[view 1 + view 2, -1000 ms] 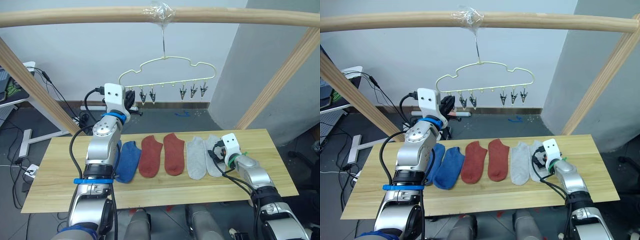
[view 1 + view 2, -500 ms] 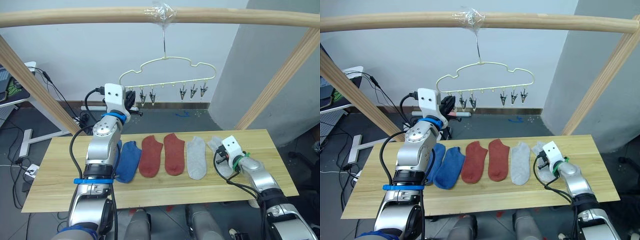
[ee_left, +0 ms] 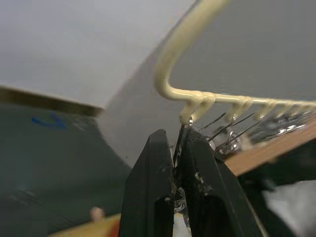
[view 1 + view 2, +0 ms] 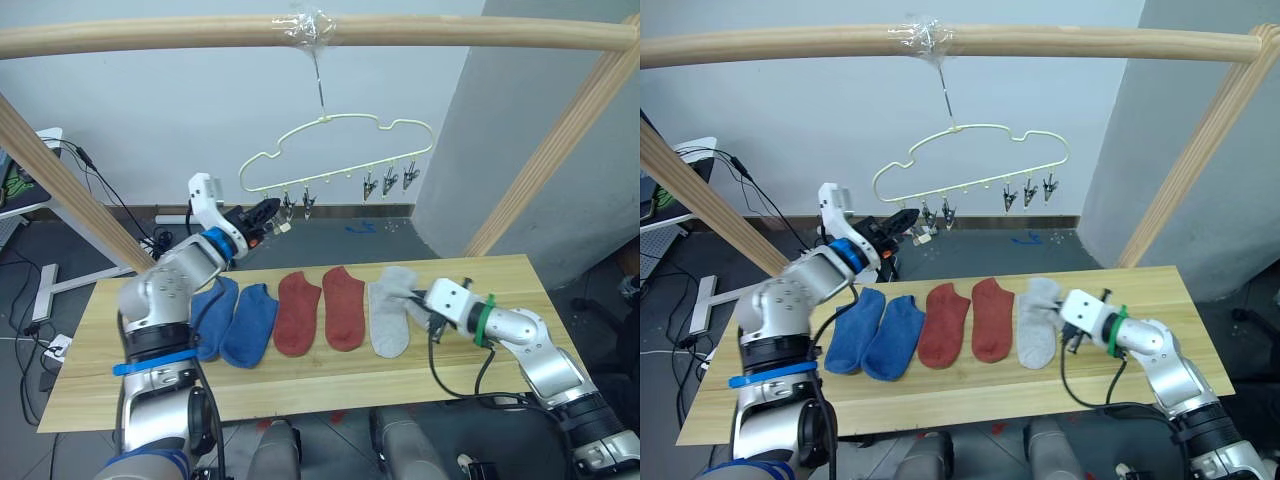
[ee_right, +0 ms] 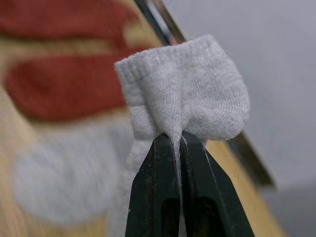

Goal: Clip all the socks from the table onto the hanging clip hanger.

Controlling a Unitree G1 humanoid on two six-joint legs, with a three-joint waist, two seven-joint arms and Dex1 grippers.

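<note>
- Nearest me, the right gripper is pinched tight on the cuff of 1 soft light grey ankle sock, presumably lifting it for hanging.
- On the light yellowish plank bench lie 5 more: another grey sock, 2 red socks, 2 blue socks.
- Farther back, the left gripper is squeezed on an end metal clip of the pale yellow-green wire clip hanger, likely holding it ready.
</note>
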